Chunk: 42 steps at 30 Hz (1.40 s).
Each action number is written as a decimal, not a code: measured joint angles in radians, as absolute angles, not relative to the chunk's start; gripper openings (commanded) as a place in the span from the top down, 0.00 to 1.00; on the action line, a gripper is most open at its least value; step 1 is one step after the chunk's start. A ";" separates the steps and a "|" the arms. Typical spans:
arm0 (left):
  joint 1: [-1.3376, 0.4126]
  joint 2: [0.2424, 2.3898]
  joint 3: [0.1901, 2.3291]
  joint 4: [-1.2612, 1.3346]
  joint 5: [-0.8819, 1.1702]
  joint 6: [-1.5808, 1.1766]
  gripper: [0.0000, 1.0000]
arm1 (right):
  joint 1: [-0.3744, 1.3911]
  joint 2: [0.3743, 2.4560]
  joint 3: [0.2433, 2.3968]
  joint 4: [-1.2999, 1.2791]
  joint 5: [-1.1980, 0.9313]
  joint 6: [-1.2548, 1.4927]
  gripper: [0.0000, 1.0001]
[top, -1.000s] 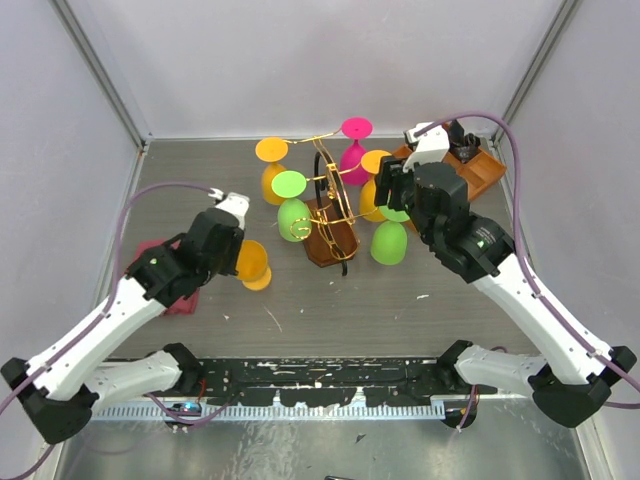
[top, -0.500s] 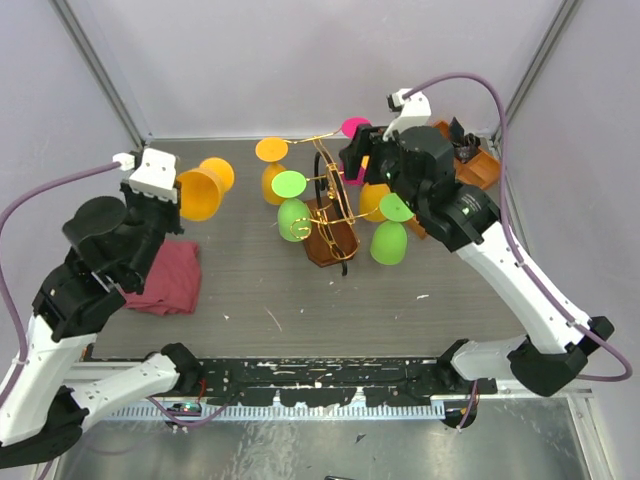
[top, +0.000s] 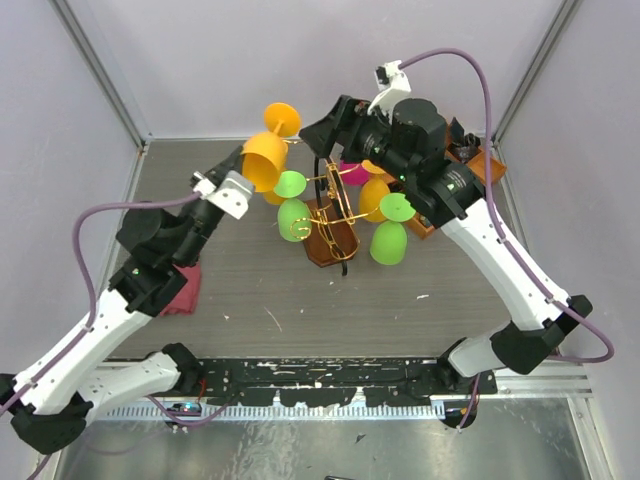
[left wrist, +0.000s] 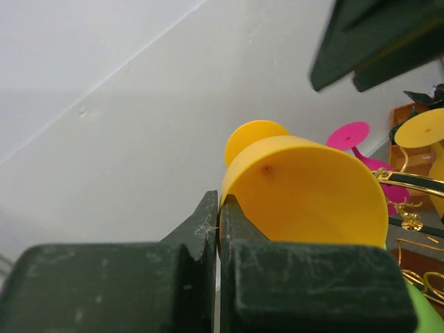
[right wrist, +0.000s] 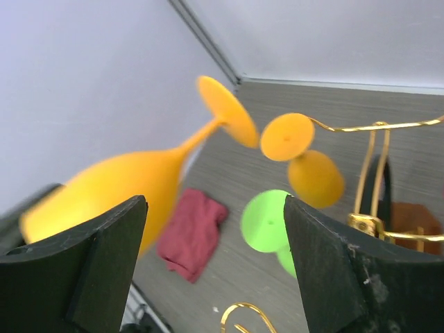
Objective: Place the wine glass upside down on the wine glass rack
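My left gripper is shut on the rim of an orange wine glass and holds it in the air, tilted, with its foot pointing up and away, just left of the rack. In the left wrist view the fingertips pinch the bowl's edge. The wine glass rack has a brown base and gold wire arms. Several glasses hang on it upside down. My right gripper is open and empty, high over the rack's back. In the right wrist view it faces the orange glass.
Green, green, orange and pink glasses hang around the rack. A red cloth lies at the left. An orange tray stands at the back right. The enclosure walls are close behind.
My left arm has lifted the orange glass off the table and carried it up and right toward the rack. My right arm has risen and swung left over the rack.
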State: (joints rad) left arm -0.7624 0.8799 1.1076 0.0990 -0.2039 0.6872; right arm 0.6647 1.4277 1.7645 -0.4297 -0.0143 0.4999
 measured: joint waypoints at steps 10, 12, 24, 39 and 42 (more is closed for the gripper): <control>-0.762 0.903 0.984 0.372 -0.040 0.814 0.98 | 0.572 1.423 1.701 -0.200 -0.218 0.806 0.17; -0.762 0.902 0.964 0.416 -0.024 0.833 0.98 | 0.557 1.425 1.672 -0.167 -0.253 0.862 0.18; -0.762 0.913 0.909 0.503 0.044 0.925 0.99 | 0.534 1.484 1.591 0.007 -0.403 1.058 0.26; -0.762 0.960 0.909 0.561 0.099 0.934 0.99 | 0.534 1.510 1.566 0.115 -0.410 1.080 0.40; -0.762 0.960 0.909 0.572 0.105 0.934 0.99 | 0.534 1.521 1.565 0.126 -0.410 1.083 0.45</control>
State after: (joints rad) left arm -0.7624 0.9604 0.9089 0.5724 0.1051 0.9337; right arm 0.5343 1.5208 1.5650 0.1257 -0.4095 1.0828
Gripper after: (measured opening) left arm 0.038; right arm 0.603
